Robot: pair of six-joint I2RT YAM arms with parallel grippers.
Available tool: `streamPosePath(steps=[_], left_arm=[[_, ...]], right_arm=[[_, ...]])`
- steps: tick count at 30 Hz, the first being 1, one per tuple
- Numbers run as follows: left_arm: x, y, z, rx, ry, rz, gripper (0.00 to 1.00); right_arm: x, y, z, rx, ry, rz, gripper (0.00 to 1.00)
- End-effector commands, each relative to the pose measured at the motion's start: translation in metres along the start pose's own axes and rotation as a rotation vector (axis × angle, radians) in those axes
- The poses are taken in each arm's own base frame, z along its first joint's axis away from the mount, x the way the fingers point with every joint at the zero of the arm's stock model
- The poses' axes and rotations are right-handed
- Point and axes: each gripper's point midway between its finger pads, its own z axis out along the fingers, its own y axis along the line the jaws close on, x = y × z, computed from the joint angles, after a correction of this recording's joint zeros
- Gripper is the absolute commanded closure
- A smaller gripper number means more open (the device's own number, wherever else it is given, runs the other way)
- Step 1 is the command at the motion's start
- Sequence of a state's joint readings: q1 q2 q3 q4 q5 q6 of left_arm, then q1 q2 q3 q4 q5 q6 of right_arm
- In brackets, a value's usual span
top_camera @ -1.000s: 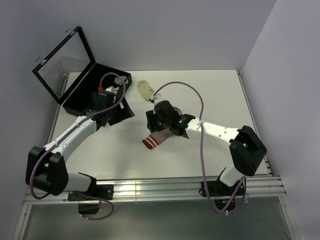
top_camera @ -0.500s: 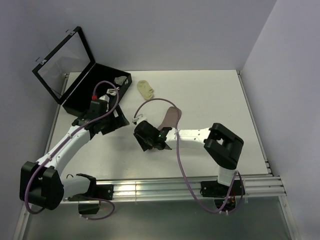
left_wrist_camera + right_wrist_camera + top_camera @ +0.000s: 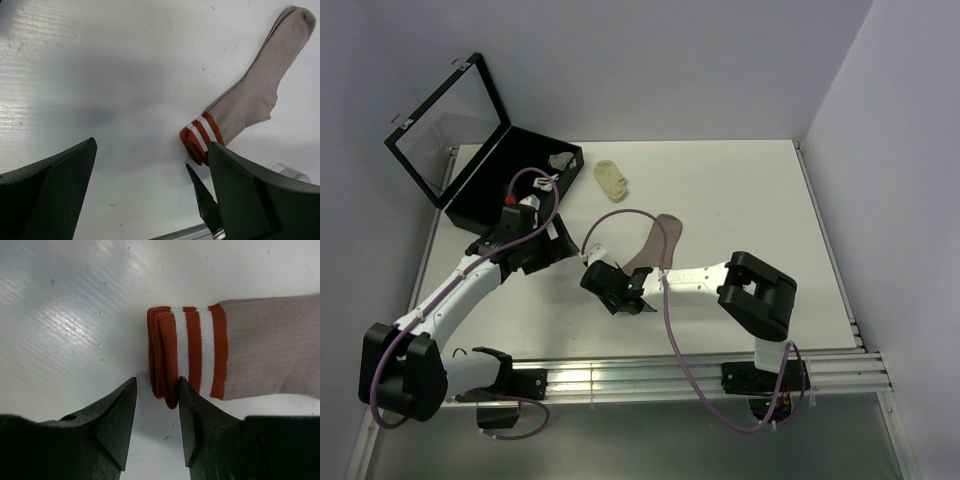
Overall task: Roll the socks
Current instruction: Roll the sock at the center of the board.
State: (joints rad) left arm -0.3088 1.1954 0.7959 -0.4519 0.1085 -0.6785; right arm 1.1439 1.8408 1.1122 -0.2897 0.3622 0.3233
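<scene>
My L gripper (image 3: 150,144) hung wide open above table (image 3: 100,60), my R gripper (image 3: 157,387) stood part-open, tips at pink sock's (image 3: 265,350) folded striped cuff (image 3: 190,350), not clamped.

Cuff of pink sock (image 3: 663,236) hidden under right gripper (image 3: 624,294) from above, toe cropped in right wrist view

Two white arms (image 3: 455,290), black joints (image 3: 757,292), looping purple cables (image 3: 665,300), dark wedge-shaped gripper fingers (image 3: 115,415)
</scene>
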Motion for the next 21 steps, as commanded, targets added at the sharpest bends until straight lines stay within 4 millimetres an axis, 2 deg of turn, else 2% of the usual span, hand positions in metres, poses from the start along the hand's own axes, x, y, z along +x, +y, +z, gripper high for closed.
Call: streamPosePath(steps=[1,11,14,15,18,21], left_arm=[[-0.008,-0.007,0.003,0.035,-0.022,0.021,0.01],[-0.003,-0.005,0.009,0.037,-0.001,0.031,0.01],[0.003,-0.005,0.014,0.047,0.025,0.03,0.0],[0.005,-0.005,0.015,0.052,0.032,0.026,0.0],[0.009,-0.009,0.016,0.077,0.047,0.017,0.0],[0.012,-0.013,0.019,0.107,0.057,0.007,0.01]], right_arm=[[-0.016,0.004,-0.004,0.033,-0.046,-0.014,0.54],[0.006,0.001,0.012,0.09,0.006,-0.065,0.56],[0.017,-0.002,0.016,0.117,0.028,-0.082,0.72],[0.02,-0.004,0.016,0.124,0.032,-0.083,0.8],[0.024,-0.003,0.013,0.101,0.019,-0.062,0.94],[0.015,0.005,0.003,0.015,-0.04,-0.013,1.0]])
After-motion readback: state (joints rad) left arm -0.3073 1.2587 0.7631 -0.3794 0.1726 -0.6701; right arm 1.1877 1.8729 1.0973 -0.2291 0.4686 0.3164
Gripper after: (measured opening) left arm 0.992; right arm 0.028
